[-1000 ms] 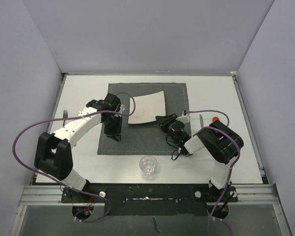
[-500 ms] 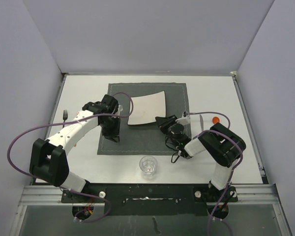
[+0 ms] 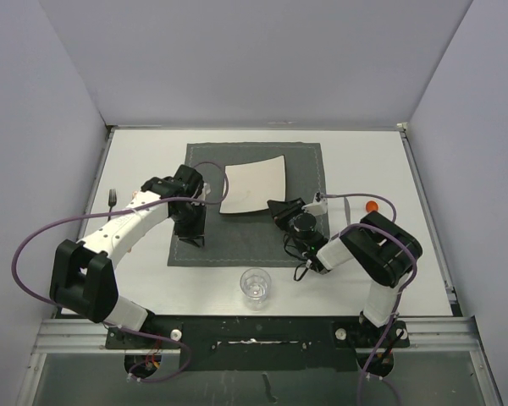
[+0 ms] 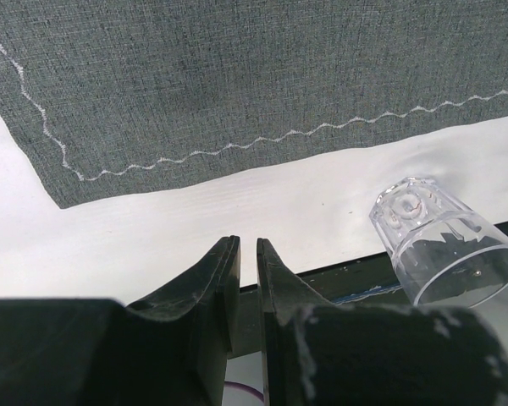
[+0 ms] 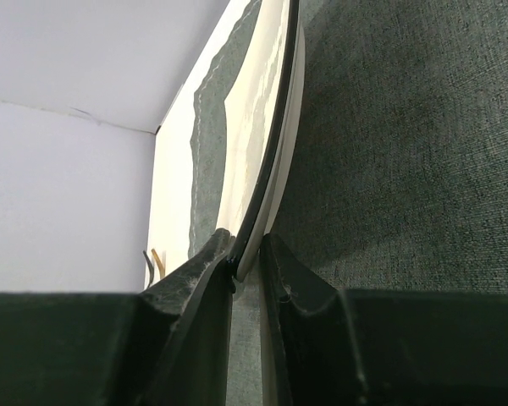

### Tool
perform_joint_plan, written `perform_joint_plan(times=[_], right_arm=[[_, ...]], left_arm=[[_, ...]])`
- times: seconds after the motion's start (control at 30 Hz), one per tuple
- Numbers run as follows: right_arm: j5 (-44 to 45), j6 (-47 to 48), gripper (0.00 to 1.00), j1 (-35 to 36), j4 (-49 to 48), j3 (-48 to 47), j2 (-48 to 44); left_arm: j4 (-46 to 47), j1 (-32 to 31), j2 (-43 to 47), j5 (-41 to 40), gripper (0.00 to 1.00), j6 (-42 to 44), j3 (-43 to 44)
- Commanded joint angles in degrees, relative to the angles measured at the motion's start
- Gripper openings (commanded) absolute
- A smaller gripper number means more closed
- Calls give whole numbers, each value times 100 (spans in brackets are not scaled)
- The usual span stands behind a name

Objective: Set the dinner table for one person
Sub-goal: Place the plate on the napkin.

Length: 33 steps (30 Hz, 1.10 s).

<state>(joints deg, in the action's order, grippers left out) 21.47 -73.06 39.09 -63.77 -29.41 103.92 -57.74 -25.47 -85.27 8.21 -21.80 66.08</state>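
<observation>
Dark grey stitched placemat (image 3: 237, 241) at centre, square white plate (image 3: 254, 186) on its far half. Clear glass (image 3: 256, 284) upright just off its near edge. Fork (image 3: 112, 200) well left, small orange item (image 3: 372, 205) right.

My top camera looks down on the whole desk (image 3: 368, 161); both wrist cameras skim close over the mat (image 3: 237, 245).

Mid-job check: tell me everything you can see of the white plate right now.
The plate is square and white with gently curved sides, smooth like ceramic, and empty. It sits on the far half of the dark grey placemat, turned slightly askew. The right claw is shut on its near right corner, the rim pinched between both fingers; whether that corner is lifted cannot be told.
</observation>
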Motion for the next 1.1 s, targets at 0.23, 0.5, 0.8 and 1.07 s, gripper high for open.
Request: perform_joint_plan(times=[0.23,0.5,0.8,1.07], right_arm=[[229,-338,0,63,-1999,-588,242],[224,-448,0,75,-2033,-679,457],[268,-545,0,47,-2057,-607,539],[243,-730,0,-36,-2090,-528,656]], left_arm=[[34,60,387,-15,13,36,-78],[54,103,354,-11,13,52,-102],[93,148,338,20,13,62,-173],[113,161,334,31,13,62,-218]])
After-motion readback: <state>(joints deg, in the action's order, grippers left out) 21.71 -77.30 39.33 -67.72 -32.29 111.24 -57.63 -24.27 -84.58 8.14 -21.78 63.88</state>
